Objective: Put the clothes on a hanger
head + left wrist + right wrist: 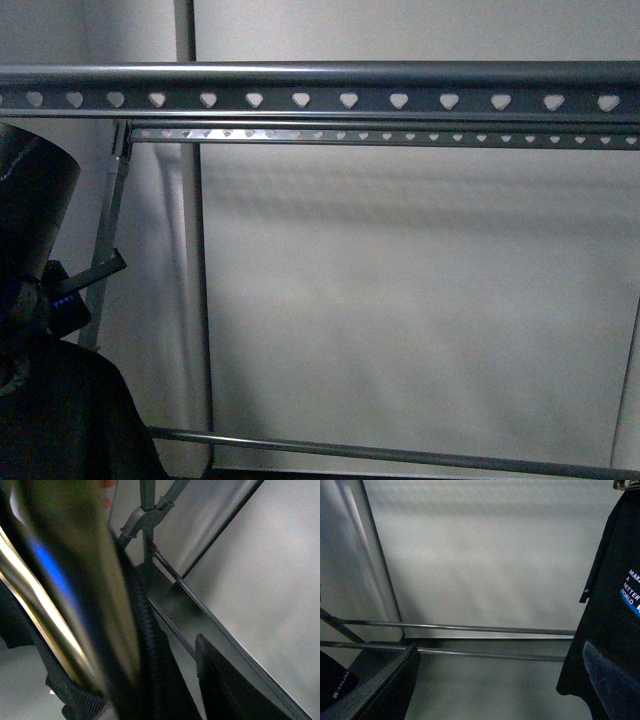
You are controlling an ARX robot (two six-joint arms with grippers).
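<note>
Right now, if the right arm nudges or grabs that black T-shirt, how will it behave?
Probably floppy: the black T-shirt hangs limp, its sleeve drooping straight down. Likely light for its size, so a nudge should swing or fold it rather than meet resistance. A pinch would probably gather cloth only locally; the rest will drape.

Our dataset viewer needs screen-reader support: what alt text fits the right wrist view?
A black T-shirt with white-on-blue lettering hangs at one edge, in front of a grey rack's two crossbars and a pale wall. The open right gripper holds nothing.
</note>
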